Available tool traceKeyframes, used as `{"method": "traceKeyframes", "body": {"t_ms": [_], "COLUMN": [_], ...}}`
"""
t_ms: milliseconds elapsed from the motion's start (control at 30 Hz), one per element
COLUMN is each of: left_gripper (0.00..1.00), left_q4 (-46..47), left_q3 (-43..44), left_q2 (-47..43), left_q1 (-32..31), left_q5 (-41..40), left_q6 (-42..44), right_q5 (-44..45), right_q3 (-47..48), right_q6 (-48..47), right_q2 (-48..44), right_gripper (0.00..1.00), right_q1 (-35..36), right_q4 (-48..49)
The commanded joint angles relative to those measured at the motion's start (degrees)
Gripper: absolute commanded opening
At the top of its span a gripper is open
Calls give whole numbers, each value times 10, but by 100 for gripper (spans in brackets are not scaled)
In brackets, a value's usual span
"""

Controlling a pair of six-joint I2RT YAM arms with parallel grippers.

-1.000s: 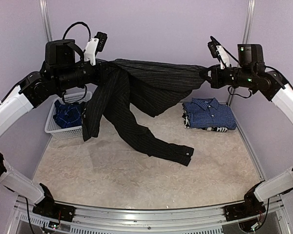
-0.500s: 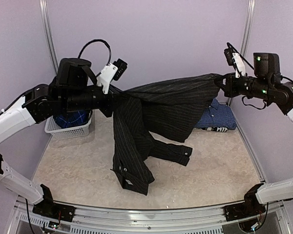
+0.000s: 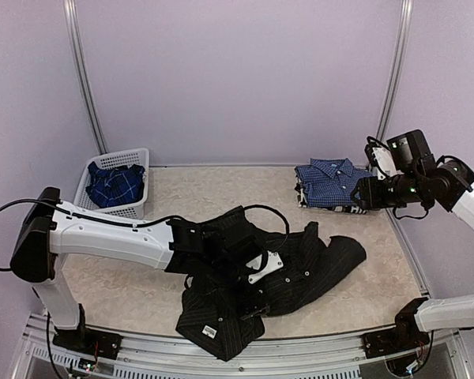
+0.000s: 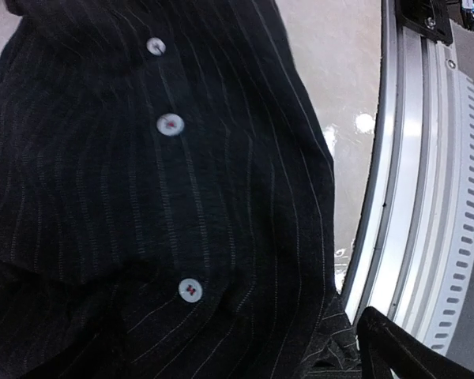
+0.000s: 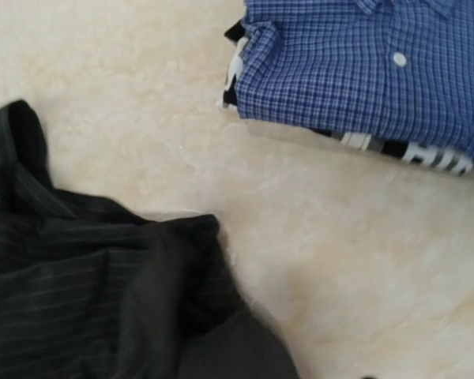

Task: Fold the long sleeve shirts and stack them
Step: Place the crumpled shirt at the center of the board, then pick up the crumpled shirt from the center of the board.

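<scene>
A robot lab cell was suggested, probably, by plain lilac walls point(image 3: 237, 71), metal frame posts point(image 3: 81, 79) and a railed worktop point(image 3: 213, 189).

The black pinstriped shirt point(image 3: 316, 264) lay heaped over the near centre of the tabletop point(image 3: 213, 189), and the left arm point(image 3: 110, 233) stretched low across it from the left. The far centre strip was bare, bounded by the white basket point(image 3: 114, 211) far left and the folded checked shirt point(image 3: 336, 181) far right.
</scene>
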Motion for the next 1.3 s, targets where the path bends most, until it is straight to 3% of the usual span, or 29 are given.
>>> {"method": "traceKeyframes", "body": {"t_ms": [0, 233, 400, 633, 767, 967, 1067, 1267], "left_gripper": [99, 99, 99, 94, 85, 82, 79, 78], "left_q4": [33, 123, 133, 123, 135, 167, 197, 214], "left_q3": [-29, -127, -188, -275, -312, -330, -345, -351], "left_q2": [-69, -152, -196, -263, -267, -242, -229, -204], "left_q1": [13, 25, 47, 68, 79, 88, 93, 74], "left_q5": [-15, 43, 42, 12, 32, 26, 57, 84], "left_q6": [-3, -52, -100, -170, -187, -201, -211, -205], "right_q5": [7, -129, -174, -92, -30, -2, -6, 30], "right_q3": [5, -73, -123, -156, -116, -67, -54, -59], "right_q6": [10, -35, -23, 25, 12, -35, -50, -57], "right_q2": [1, 37, 76, 137, 198, 302, 344, 336], "right_gripper": [67, 74, 75, 75, 75, 73, 61, 12], "right_q1": [-2, 35, 85, 93, 92, 76, 65, 49], "right_q4": [13, 103, 142, 161, 164, 187, 192, 163]}}
